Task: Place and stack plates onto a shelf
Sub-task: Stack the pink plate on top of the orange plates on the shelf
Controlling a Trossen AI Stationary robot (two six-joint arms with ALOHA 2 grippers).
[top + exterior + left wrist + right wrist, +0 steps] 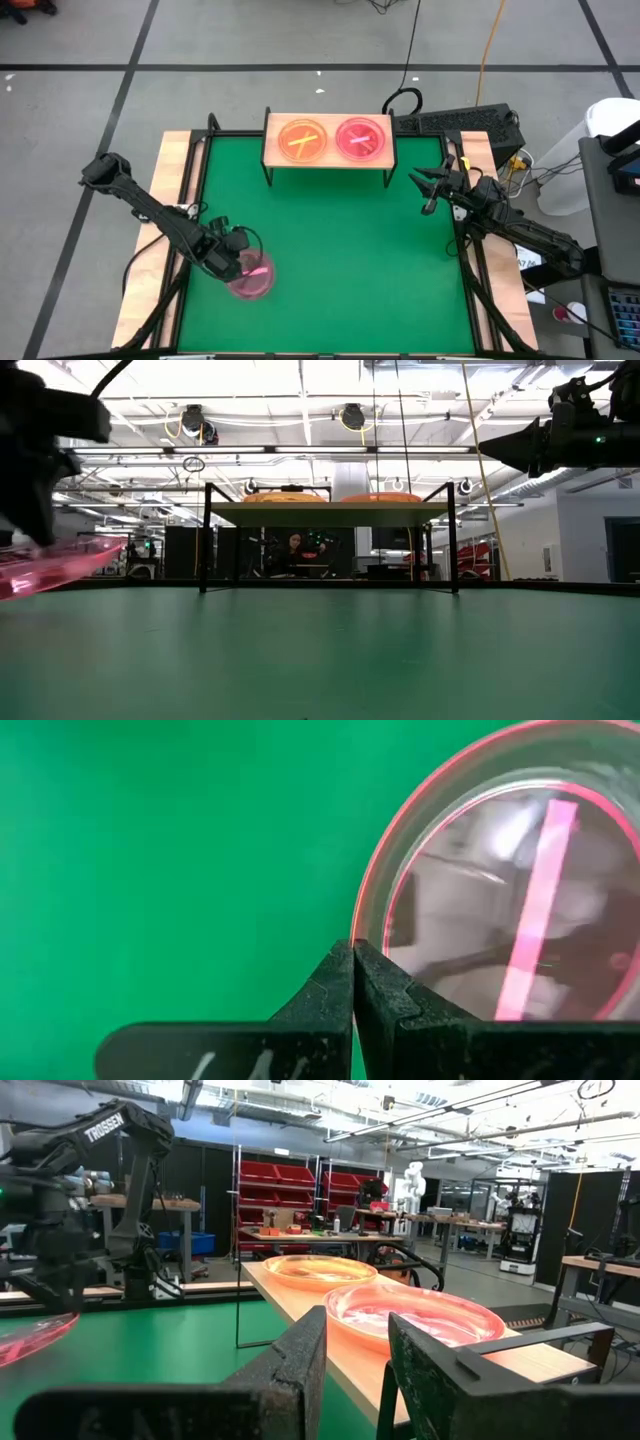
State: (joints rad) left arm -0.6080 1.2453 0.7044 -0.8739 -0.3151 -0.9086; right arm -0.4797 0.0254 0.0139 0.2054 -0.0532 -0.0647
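A pink translucent plate (254, 279) with a bright bar across its centre is near the table's left front, and my left gripper (232, 262) is shut on its edge. The shelf (328, 158), a light-wood board on black legs, stands at the far edge. On it lie an orange plate (302, 139) and a pink plate (361, 138) side by side. My right gripper (428, 190) waits open at the table's right side, level with the shelf, nothing between its fingers (296, 1365). My left gripper pinches the pink plate's rim (364, 923) between the tips of its two fingers. It comes from above, slanting steeply down. In the low view the plate (50, 568) is tilted and lifted clear of the green mat.
The green mat (340, 250) lies bare between the held plate and the shelf. Wooden strips (170, 170) border the table on both sides. A keyboard (460, 122) lies to the right of the table's near right part, and cables lie beyond the far right corner.
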